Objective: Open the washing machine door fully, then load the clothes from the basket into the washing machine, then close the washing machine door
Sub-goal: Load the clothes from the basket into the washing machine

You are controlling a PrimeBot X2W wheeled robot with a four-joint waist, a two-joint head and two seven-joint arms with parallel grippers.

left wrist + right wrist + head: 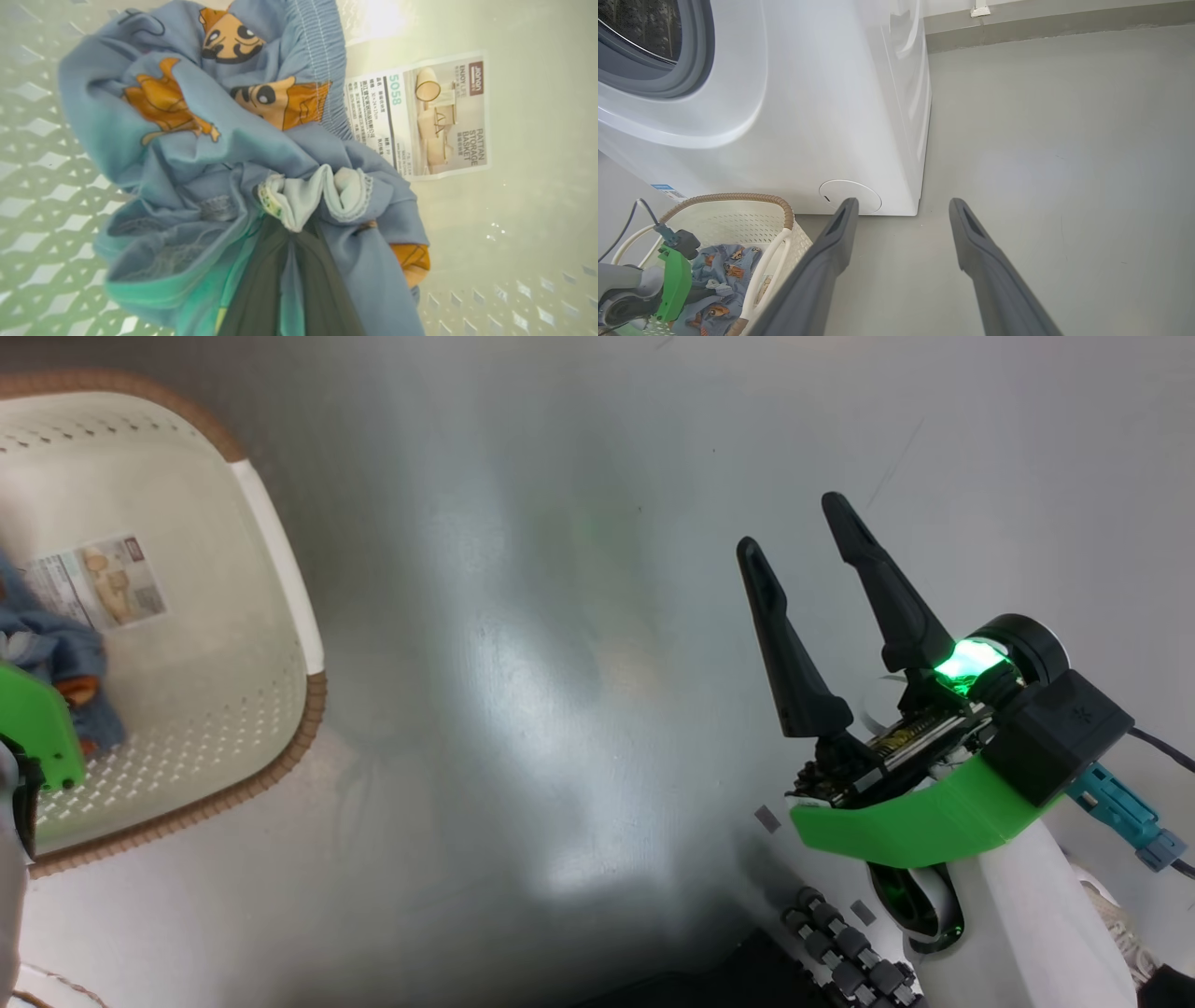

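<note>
Judging by the right wrist view, the first step looks done: the grey rubber ring (701, 51) of the washing machine (808, 102) and the dark drum behind it stand uncovered. Loading is at its beginning. The left tool (289, 233) is down inside the basket (42, 177), and its two dark fingers (261, 298) are pressed together on a fold of the clothes (201, 140), pinching blue cloth and a bit of cream trim. The clothes are inside the basket, beside the sticker (420, 116), so they seem gripped but not yet carried out. The basket stands on the floor (1041, 163) just beside the front of the machine. The right tool (791, 527) hangs over bare floor with its fingers spread wide and holds nothing. What is left, as I judge it: lift the clothes, bring them to the drum, release them there, then close the door. Whether some piece is already in the drum I cannot tell.
</note>
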